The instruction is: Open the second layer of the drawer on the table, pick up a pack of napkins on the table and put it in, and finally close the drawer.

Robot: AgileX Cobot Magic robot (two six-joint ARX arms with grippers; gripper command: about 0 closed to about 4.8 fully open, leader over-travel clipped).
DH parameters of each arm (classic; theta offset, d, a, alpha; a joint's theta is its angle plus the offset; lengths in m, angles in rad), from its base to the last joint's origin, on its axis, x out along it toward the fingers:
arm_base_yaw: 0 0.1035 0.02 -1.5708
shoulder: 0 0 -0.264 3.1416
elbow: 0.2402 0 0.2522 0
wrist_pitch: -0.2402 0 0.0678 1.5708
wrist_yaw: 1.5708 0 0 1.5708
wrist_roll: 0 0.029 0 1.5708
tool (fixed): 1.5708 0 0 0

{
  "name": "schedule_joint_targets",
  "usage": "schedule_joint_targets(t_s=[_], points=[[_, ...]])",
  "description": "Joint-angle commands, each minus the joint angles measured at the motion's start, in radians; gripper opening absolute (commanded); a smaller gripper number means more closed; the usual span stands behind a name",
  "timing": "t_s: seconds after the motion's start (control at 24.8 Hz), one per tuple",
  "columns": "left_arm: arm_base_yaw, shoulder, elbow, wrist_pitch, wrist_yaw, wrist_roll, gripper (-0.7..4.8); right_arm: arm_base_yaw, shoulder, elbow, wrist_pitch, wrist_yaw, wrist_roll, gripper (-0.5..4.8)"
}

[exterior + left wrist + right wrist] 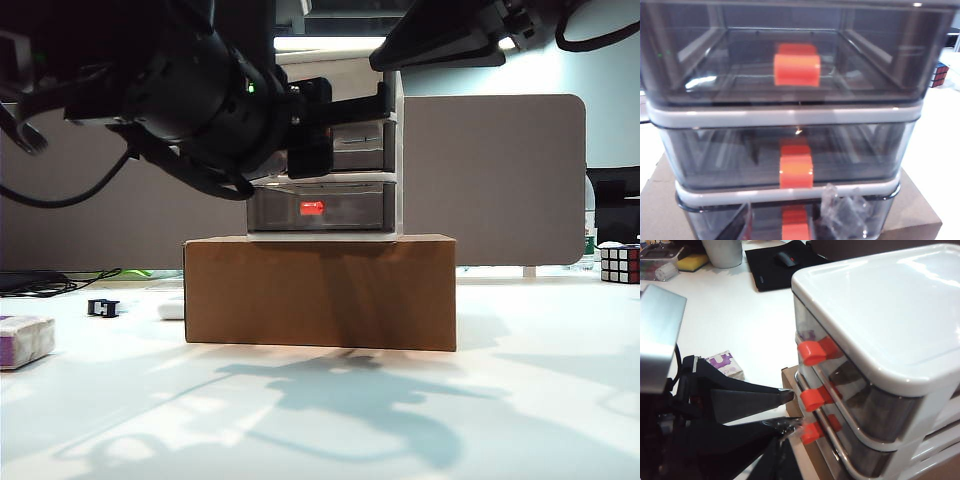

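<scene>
Looming nearest the exterior camera, the left arm (190, 95) is blocking much of the drawer (385, 215), and the left hand (789, 411) is pointing straight at the stacked fronts, its fingers standing partly open with nothing between them. All three layers are looking shut, so the job in hand, as I'm reading it, is getting the second layer (730, 155) open. Its red-orange tab (796, 170) is sitting dead centre in the left wrist view, but the fingertips (788, 396) are hovering just short of the tabs and seeming closer to the middle drawer than the bottom one. I'm thinking the hand should be getting the middle tab squarely between the fingers, closing firmly and then pulling straight out, because the drawer is perching on a cardboard box (320, 290) and a skewed tug is risking dragging the whole cabinet forward. The right hand (440, 45) is hanging above the cabinet's top, and it is closed. The pack of napkins (22, 340) is waiting on the desk (330, 420) well off to the left, nothing crowding it. A Rubik's cube (620, 264) is sitting far right, out of the way; only the neighbouring tabs are crowding the target.
</scene>
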Motion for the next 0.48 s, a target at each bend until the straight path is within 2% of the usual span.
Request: schedule_joint_targets(t_s=[0.04,0.48], points=[[-0.001,-0.003,0.007,0.010,0.000,0.003,1.40,-0.001,-0.003,0.007,0.025,-0.006,-0.003,-0.05],[0.005,0.007,0.039,0.006,0.031,0.044,1.48,-0.001,-0.001,0.007,0.025,-0.006,-0.003,-0.05]])
